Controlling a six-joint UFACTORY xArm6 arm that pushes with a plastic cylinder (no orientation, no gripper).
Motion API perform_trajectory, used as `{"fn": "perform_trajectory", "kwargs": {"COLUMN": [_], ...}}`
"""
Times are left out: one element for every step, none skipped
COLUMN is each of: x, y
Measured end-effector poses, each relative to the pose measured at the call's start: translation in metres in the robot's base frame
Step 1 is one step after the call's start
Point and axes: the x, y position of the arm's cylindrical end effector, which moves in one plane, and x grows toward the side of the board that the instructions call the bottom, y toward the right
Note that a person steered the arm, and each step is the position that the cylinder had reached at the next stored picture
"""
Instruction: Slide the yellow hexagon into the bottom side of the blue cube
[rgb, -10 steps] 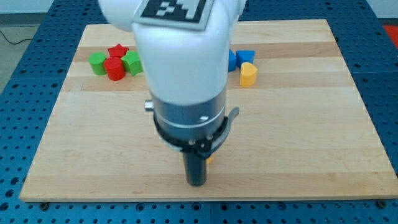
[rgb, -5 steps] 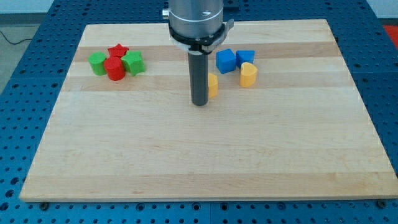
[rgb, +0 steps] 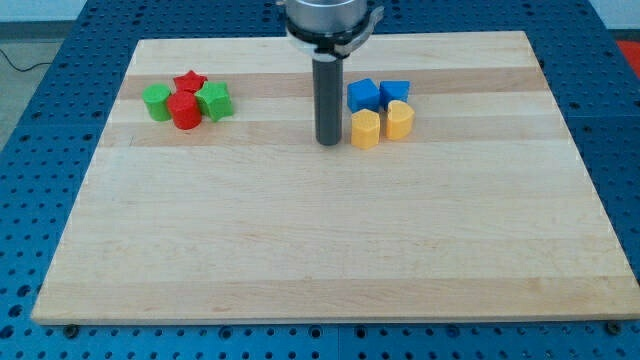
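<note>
Tip: my tip (rgb: 328, 143) rests on the wooden board (rgb: 320, 240), just left of the yellow hexagon (rgb: 366, 129). I cannot tell if the two touch. It is a plain dark rod, so it has no jaws to open or close and it holds nothing.
Yellow hexagon: it sits right under the blue cube (rgb: 362, 96), on the cube's bottom side in the view. The two look like they touch or nearly touch.
Blue cube: it is near the view's top, a bit right of the middle.
Other blue block: a second blue block (rgb: 395, 92) sits just right of the blue cube. Its shape is hard to make out.
Other yellow block: a rounded yellow block (rgb: 400, 119) stands just right of the yellow hexagon and below the second blue block.
Red and green group: at the view's upper left, well apart from my tip, four blocks huddle close. They are a red star (rgb: 189, 82), a red round block (rgb: 184, 110), a green round block (rgb: 156, 101) and a green block (rgb: 214, 101).
Arm: the grey arm (rgb: 329, 15) comes down from the view's top, right above the rod.
</note>
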Motion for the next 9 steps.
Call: {"fn": "perform_trajectory", "kwargs": {"x": [0.027,0.031,0.023,0.009,-0.004,-0.017,0.005,0.039,0.042], "y": [0.002,0.021,0.023,0.023,0.023,0.023,0.023,0.033,0.046]}}
